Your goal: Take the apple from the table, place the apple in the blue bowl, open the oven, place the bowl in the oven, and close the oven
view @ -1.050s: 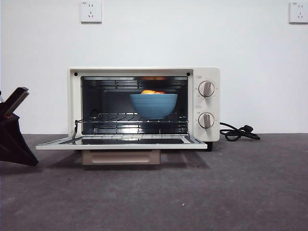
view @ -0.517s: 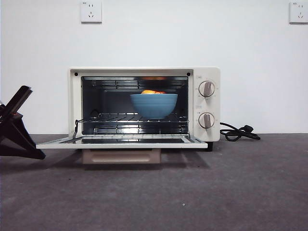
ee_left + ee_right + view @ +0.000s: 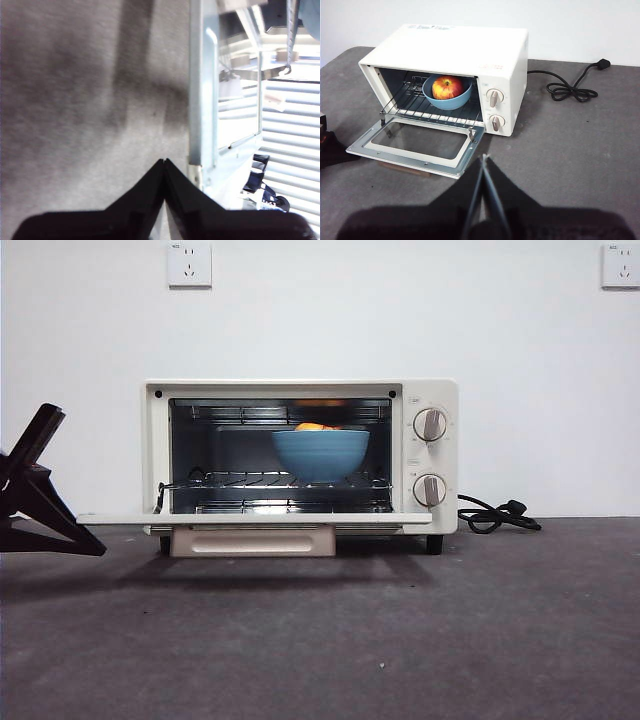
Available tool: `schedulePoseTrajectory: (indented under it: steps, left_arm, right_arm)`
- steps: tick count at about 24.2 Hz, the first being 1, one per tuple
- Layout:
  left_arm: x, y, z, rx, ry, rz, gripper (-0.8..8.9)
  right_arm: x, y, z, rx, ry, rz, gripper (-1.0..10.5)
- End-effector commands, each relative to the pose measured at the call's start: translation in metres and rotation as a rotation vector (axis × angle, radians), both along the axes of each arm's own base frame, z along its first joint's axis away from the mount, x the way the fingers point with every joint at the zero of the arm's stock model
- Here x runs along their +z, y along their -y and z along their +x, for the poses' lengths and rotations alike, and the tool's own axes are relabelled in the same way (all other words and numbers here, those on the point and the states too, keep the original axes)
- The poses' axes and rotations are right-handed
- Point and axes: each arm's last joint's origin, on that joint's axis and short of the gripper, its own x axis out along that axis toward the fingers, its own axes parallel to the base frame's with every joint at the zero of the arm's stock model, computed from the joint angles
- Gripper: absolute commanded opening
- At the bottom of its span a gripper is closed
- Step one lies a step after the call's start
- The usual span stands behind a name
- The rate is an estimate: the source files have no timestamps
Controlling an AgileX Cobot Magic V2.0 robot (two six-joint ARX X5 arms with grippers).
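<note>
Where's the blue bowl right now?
The blue bowl sits on the wire rack inside the open oven, nearer the knob side in the front view, with the apple in it.

You won't find any lettering you can read here. The oven (image 3: 470, 55) carries a faint reddish mark above its knobs (image 3: 493, 97) and blurred stickers on its top, all too small to make out. Tiny markings ring the knobs, but they can't be read either.
</note>
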Motion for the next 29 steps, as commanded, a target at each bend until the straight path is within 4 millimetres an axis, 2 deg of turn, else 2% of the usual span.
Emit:
schedulePoseTrajectory:
  steps: [1,8,13,23,29]
  left_arm:
    - [0.019,0.003,0.002,-0.015,0.071,-0.021,-0.07]
    - [0.067,0.001,0.014,0.033,0.192,0.004,-0.07]
    - [0.091,0.003,0.027,0.043,0.251,0.012,-0.07]
    - [0.113,0.004,0.040,0.118,0.304,0.045,-0.08]
    - [0.124,0.004,0.049,0.228,0.367,0.031,-0.08]
  right_arm:
    - [-0.002,-0.001,0.001,-0.005,-0.006,0.008,-0.1]
    - [-0.002,0.000,0.001,-0.005,-0.006,0.008,-0.1]
    - [-0.002,0.000,0.001,-0.006,-0.007,0.008,-0.1]
    - [-0.002,0.000,0.001,-0.006,-0.006,0.008,-0.1]
    - [-0.002,0.000,0.001,-0.008,-0.009,0.014,-0.1]
